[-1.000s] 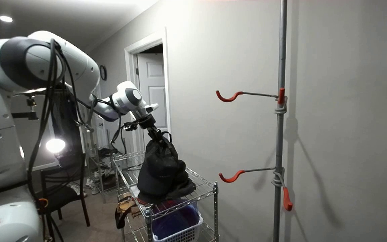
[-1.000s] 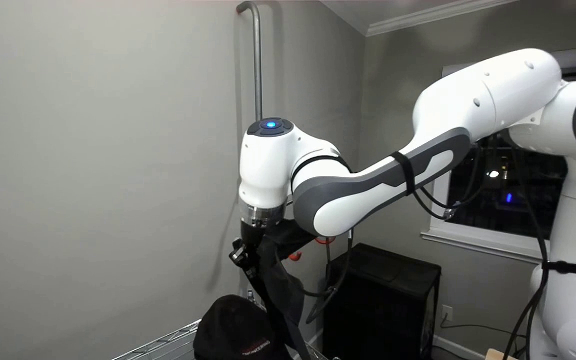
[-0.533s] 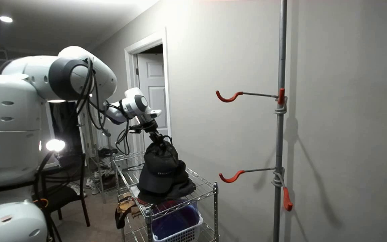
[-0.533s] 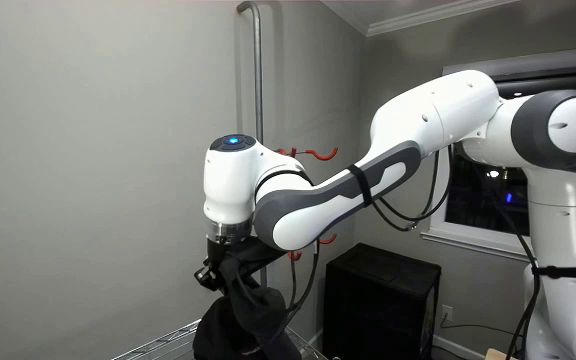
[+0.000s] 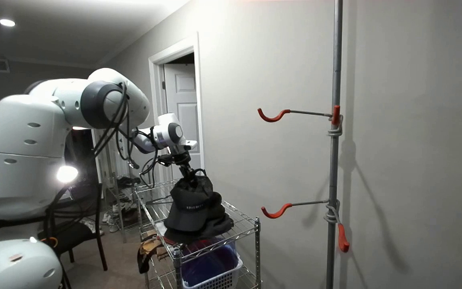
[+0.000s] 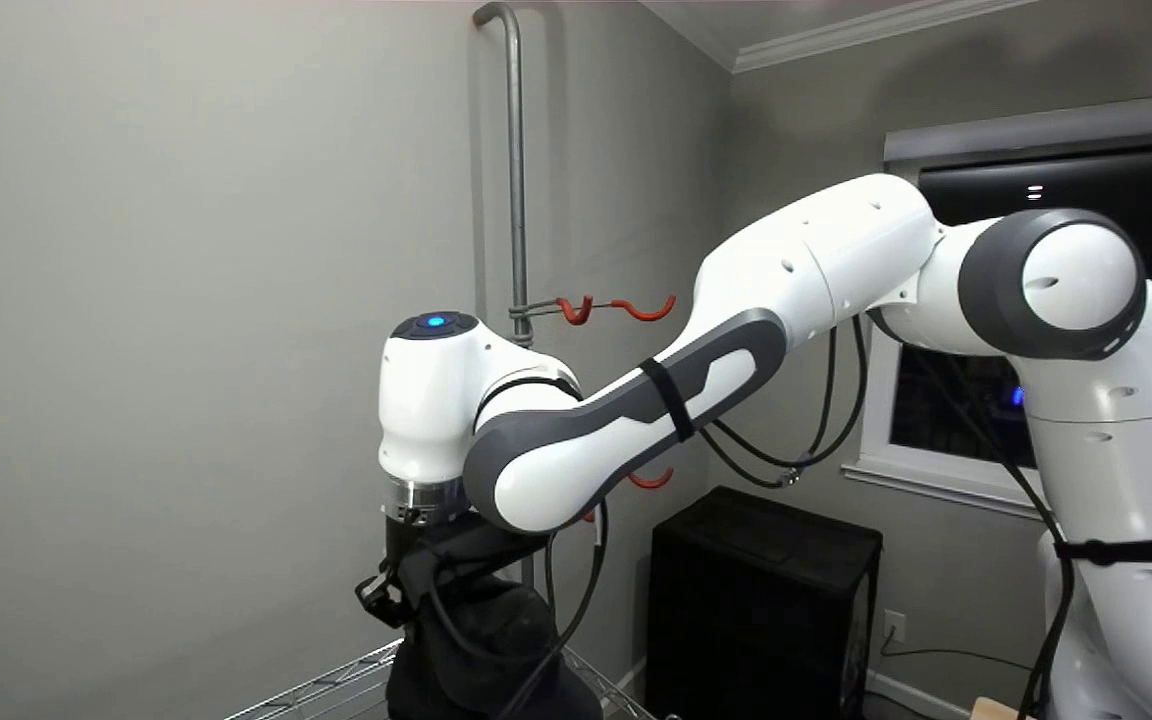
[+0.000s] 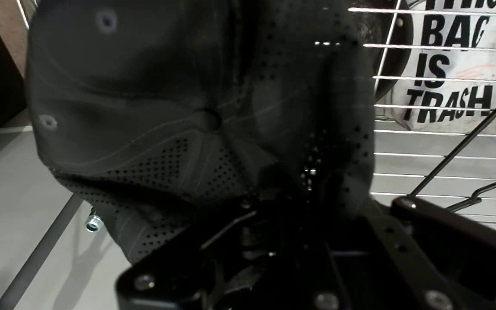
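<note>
As I judge it, letting go is the step in hand: the black metal tool [image 5: 191, 176] has a soft black cloth cap [image 5: 191, 196] with small pale letters on its front. The cap is right under the tool, with its back part up at the tips and its brim [image 5: 179, 222] pointing down. In the wrist view the cap fills most of the space in front of the tool and shows a little round button [image 7: 209, 119] and lots of tiny holes. The tool seems to be letting go of the cap's back edge, but it is too dark there to see both tips well.

Just below the tool and cap, a lumpy pile of dark cloth [image 5: 219, 220] lies on the silver wire bench [image 5: 257, 233]. Farther down is a white plastic basket [image 5: 225, 279]. Well apart from the tool, red curved hooks [image 5: 272, 119] stick out from a grey metal pole [image 5: 333, 172].

I think the next move calls for opening the tips wider and drawing away from the cap with slow, soft motion. The cap looks floppy, so it could fold or drag the pile, and the loose black cable [image 6: 596, 572] near the tool could catch.
</note>
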You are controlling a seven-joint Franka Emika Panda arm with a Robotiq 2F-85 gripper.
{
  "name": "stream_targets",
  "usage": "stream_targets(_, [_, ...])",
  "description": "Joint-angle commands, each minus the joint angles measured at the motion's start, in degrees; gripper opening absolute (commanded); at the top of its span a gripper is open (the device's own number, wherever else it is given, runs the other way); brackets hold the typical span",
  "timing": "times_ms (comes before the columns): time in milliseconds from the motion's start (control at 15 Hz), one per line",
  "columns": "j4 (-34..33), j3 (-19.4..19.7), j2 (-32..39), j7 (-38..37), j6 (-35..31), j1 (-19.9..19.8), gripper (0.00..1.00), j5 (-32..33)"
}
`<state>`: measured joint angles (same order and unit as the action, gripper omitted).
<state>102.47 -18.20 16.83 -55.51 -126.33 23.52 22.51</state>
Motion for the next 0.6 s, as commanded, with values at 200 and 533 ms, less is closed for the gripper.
stream_targets(200, [-0.6,2.4,-0.5,1.7,-1.3,1.3,0.66,-3.9])
stream_targets(533, [-1.3,2.7,-0.5,2.9,-2.5,1.0,0.97,-6.5])
